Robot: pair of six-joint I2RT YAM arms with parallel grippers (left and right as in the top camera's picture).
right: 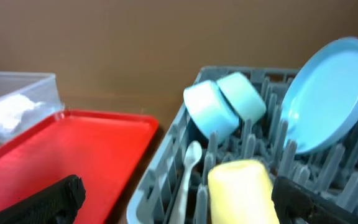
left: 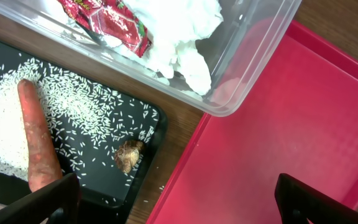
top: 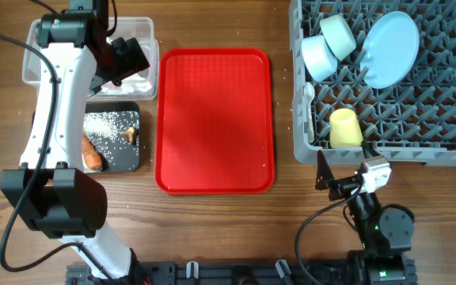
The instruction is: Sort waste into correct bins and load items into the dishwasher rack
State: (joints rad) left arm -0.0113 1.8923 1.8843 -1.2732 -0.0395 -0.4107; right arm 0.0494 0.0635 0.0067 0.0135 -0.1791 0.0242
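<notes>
Showing the left tool point(left: 176, 183) with its two dark fingers spread wide and nothing between them, hanging above the spot where three containers meet. Just beyond it lies the corner of the clear plastic rectangular tub point(left: 241, 93), which holds the crumpled white tissue point(left: 179, 31) and the small red wrapper point(left: 110, 22). Beside the tub sits the shallow black rectangular tray point(left: 148, 143), carrying the white rice grains point(left: 73, 112), the orange carrot piece point(left: 36, 137) and the small brown lump point(left: 128, 155). To the other side, the flat red serving tray point(top: 212, 119) bears nothing.

The right tool point(right: 178, 186) is likewise spread and unloaded. It faces the large square grey plastic dishwasher rack point(top: 386, 134), where the pale blue round plate point(top: 392, 47) leans on the pegs. A small pale blue bowl point(top: 319, 57), a small pale green bowl point(top: 340, 33), the small yellow cup point(top: 344, 127) and the white plastic spoon point(right: 188, 168) also lie inside.

By this layout, sorting and loading look finished. The step in hand appears to be the last release over the bins. The next move would call only for a clean lift of the left arm clear of the tub wall.

The left arm reaches forward from the near edge of the wooden surface point(top: 291, 222), its wrist bent down over the bins. The right arm sits folded close to its base, tool level.
</notes>
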